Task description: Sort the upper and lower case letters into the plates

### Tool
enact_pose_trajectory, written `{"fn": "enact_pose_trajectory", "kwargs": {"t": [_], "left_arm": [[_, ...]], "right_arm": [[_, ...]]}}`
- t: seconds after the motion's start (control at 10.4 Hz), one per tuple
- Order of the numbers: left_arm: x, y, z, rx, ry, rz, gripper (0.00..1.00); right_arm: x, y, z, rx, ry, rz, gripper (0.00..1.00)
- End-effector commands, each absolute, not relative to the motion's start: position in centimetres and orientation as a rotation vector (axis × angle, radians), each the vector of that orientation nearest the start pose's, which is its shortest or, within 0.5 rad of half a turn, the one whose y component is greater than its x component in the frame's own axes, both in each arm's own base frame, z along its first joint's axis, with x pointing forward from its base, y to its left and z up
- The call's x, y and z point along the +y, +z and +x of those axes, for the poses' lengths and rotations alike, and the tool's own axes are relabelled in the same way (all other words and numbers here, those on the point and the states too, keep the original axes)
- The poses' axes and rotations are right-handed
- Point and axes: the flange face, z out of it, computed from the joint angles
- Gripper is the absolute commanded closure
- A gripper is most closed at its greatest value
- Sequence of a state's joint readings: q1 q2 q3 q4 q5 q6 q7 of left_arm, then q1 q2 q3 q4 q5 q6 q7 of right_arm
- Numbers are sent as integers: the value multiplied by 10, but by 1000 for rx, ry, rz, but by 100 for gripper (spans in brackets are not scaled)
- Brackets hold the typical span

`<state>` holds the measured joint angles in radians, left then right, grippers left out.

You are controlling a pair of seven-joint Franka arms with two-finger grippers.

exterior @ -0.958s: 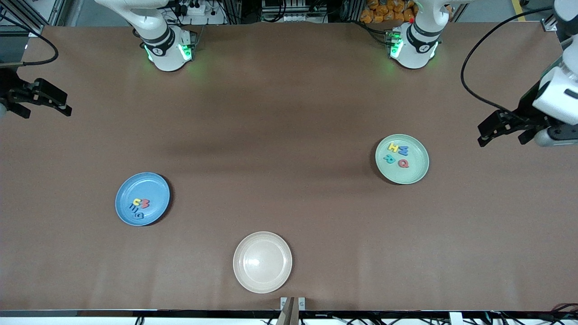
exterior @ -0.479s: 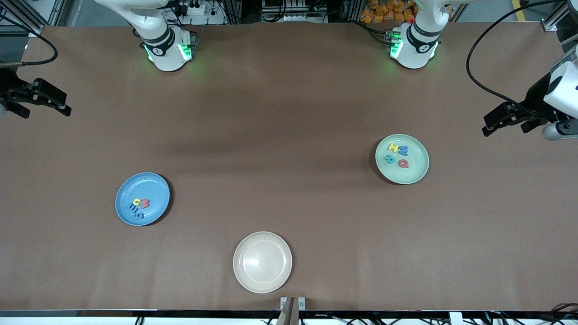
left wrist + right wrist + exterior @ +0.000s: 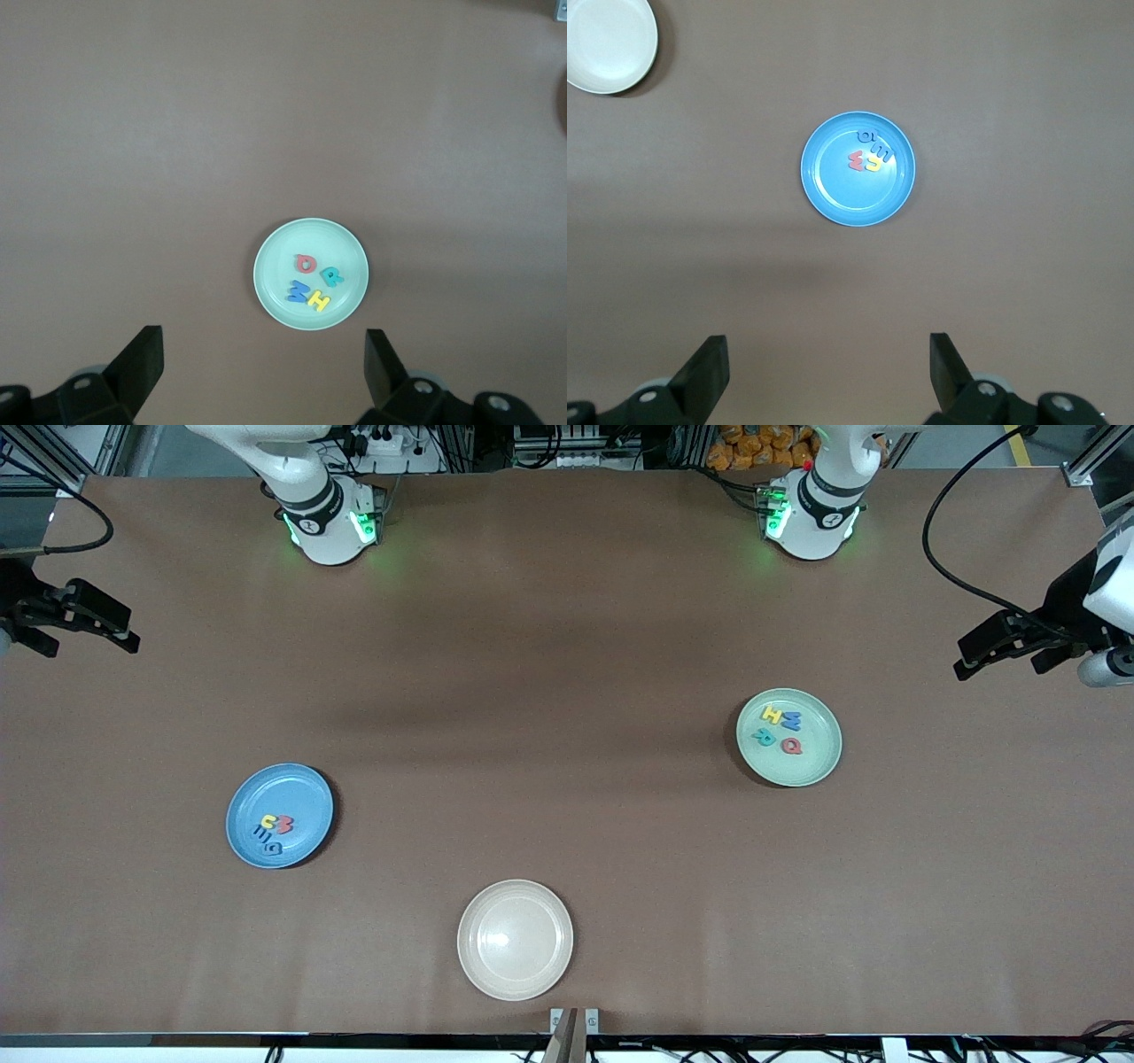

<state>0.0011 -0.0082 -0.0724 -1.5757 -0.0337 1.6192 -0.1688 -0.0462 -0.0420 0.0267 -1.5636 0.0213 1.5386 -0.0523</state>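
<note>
We see the left gripper (image 3: 1001, 646) has drawn away from the mint plate (image 3: 819, 766), jaws open; the right gripper (image 3: 84, 622) waits open, well apart from the blue plate (image 3: 248, 841).

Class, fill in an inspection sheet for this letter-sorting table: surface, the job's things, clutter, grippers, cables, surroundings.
Surface: brown table, bare between plates.
Job's things: mint green plate toward the left arm's end holds four letters, including H, R and Q; blue plate toward the right arm's end holds four letters, bunched together.
Clutter: cream plate, nearest the front camera, nothing in it.
Grippers: left gripper open, up over the table's edge; right gripper open, over the right arm's end; neither holds anything.
Cables: black cable looping to the left arm's wrist.
Surroundings: orange objects past the table by the bases.
</note>
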Motion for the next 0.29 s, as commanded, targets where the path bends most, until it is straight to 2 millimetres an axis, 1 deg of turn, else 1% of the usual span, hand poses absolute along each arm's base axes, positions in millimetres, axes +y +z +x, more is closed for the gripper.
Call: {"fn": "enact_pose_trajectory", "kwargs": {"t": [0.0,0.19], "left_arm": [[-39,637,551,-149,-38,-3191,0],[-38,637,552,-151,-38,-3191,0]], "right_arm": [[-10,649,537,-42,-22,-3125,0],[-11,649,536,-40,-20,-3125,0]]}}
